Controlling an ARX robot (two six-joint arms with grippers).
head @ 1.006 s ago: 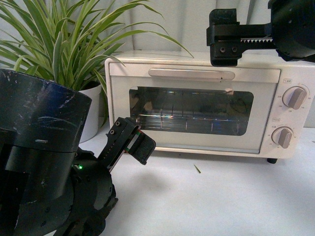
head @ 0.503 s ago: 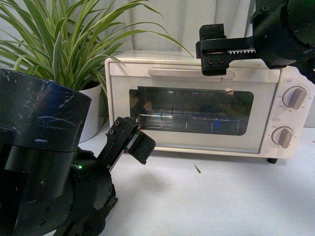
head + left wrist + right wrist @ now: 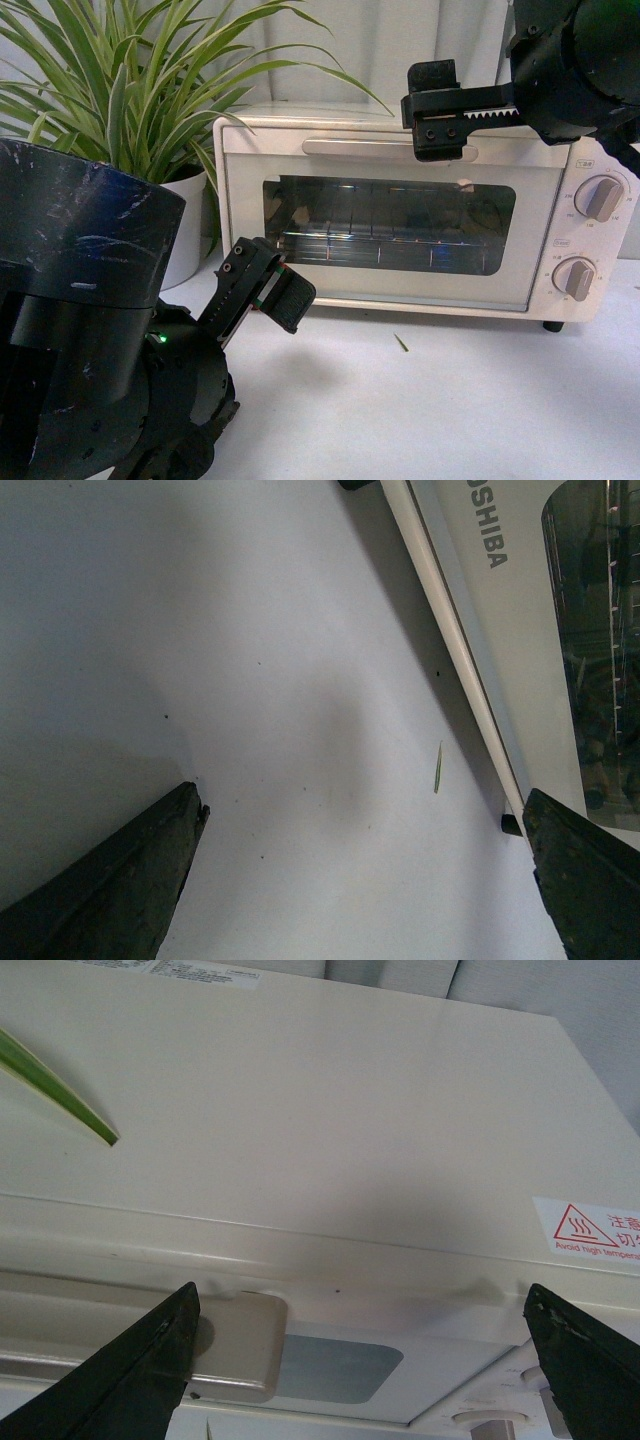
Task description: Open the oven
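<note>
The cream-white boxy toaster oven (image 3: 400, 215), its glass-windowed door shut, stands at the back of the white tabletop (image 3: 450, 400), just right of the green potted plant (image 3: 130, 90). Its long pale bar handle (image 3: 375, 148) is not gripped. Within the last 1 s the right gripper (image 3: 438, 110) has come down slightly to the handle's right end. Its fingers are spread wide, and the wrist view shows the handle's end between them. Pulling the door down by the bar looks next. The left gripper (image 3: 272, 288), also wide open and holding nothing, sits low near the door's lower left corner.
</note>
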